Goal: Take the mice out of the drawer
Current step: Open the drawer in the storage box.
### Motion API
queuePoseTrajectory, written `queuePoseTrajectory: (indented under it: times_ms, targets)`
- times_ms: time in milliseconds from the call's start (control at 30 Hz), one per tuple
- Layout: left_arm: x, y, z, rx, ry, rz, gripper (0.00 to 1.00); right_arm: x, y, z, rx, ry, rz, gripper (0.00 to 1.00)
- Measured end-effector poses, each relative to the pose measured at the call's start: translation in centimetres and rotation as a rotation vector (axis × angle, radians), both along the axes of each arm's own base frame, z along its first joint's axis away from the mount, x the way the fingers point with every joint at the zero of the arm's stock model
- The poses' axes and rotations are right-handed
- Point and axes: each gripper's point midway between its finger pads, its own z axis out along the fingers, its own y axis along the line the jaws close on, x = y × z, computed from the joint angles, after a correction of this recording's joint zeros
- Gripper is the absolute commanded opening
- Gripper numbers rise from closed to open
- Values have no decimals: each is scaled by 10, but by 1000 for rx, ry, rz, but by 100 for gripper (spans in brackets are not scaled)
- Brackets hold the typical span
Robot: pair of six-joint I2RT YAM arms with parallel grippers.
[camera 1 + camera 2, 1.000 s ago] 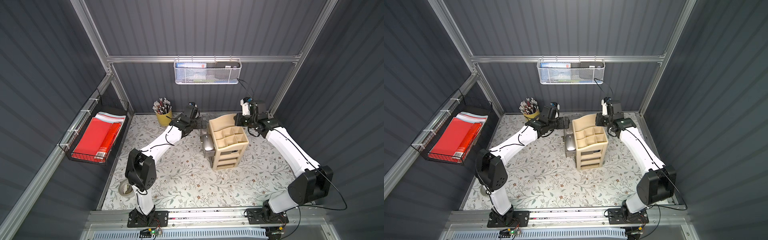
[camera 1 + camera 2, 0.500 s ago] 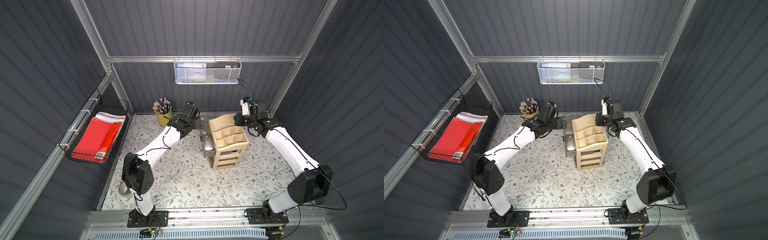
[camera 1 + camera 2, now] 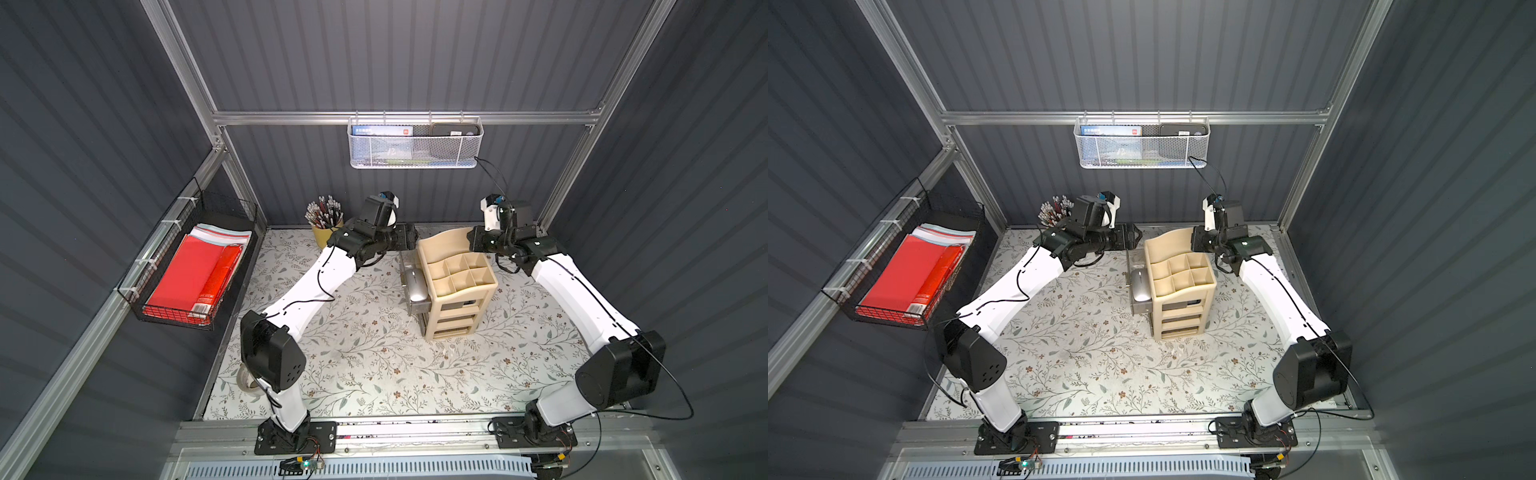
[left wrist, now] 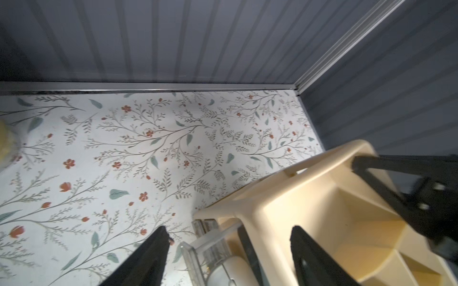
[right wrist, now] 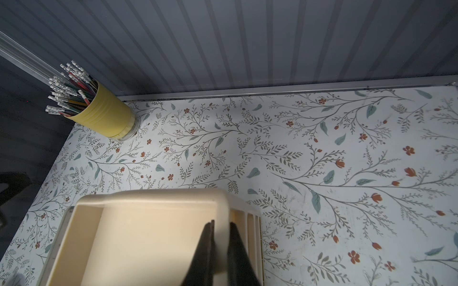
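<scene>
Near to far across the floral counter [image 3: 374, 361]: the silver-white mouse [image 3: 416, 281] is lying in the clear drawer [image 3: 417, 307], pulled out beside the cream plastic organizer [image 3: 457, 303]; I am seeing no other mice. I am judging it light, rigid and slick-domed, best pinched across its narrow flanks. My left pincer [image 4: 229, 229] is hovering wide open and empty over the drawer's far end, while my right pincer [image 5: 220, 224] is clamping the organizer's back wall.

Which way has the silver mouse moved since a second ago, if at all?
No. The silver mouse sits in the open drawer, same spot beside the beige organizer.
</scene>
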Motion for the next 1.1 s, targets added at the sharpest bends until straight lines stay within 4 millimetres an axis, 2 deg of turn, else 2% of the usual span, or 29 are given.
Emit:
queuePoseTrajectory:
  times_ms: [33, 67, 100, 167, 200, 233, 267, 300, 333, 400, 500, 567, 700, 800, 867, 967, 1100]
  targets:
    - [-3, 1, 7, -30, -5, -24, 77, 0, 0, 0, 1, 0, 1, 0]
    - [-6, 5, 14, -69, -7, -52, 59, 0, 0, 0, 0, -1, 1, 0]
    - [-9, 11, 19, -101, -6, -69, 49, -1, 0, 1, 1, -2, 1, 0]
    - [-13, 31, 24, -169, 10, -91, 45, -2, -1, 1, 1, -5, 1, 0]
    - [-15, 37, 23, -195, 25, -103, 47, -3, -1, 2, 1, -7, 2, 0]
    - [-10, 47, 20, -203, 37, -92, 57, -3, -1, 2, 1, -9, 4, 0]
    - [-6, 52, 16, -204, 49, -83, 74, -4, 0, 2, 2, -10, 5, 0]
    - [-3, 54, 8, -183, 72, -82, 81, -4, 0, 2, 3, -10, 7, 0]
    - [-1, 53, -1, -165, 99, -79, 98, -4, 0, 2, 4, -11, 8, 0]
    - [-2, 48, -19, -138, 145, -73, 99, -4, 0, 2, 5, -11, 10, 0]
    - [-16, 43, -46, -99, 231, -80, 99, -4, 1, 2, 6, -10, 13, 0]
    - [-24, 40, -56, -73, 267, -71, 99, -4, 1, 2, 5, -11, 14, 0]
    - [-27, 39, -56, -34, 290, -15, 97, -4, 2, 2, 7, -10, 18, 0]
    - [-19, 35, -47, -24, 283, 25, 94, -3, 3, 1, 9, -9, 21, 0]
    - [-15, 33, -49, -24, 298, 47, 94, -3, 3, 1, 9, -8, 21, 0]
    - [-15, 30, -71, 3, 366, 72, 93, -3, 3, 1, 9, -9, 24, 0]
    - [-21, 26, -113, 64, 483, 92, 91, -3, 3, -2, 8, -8, 26, 0]
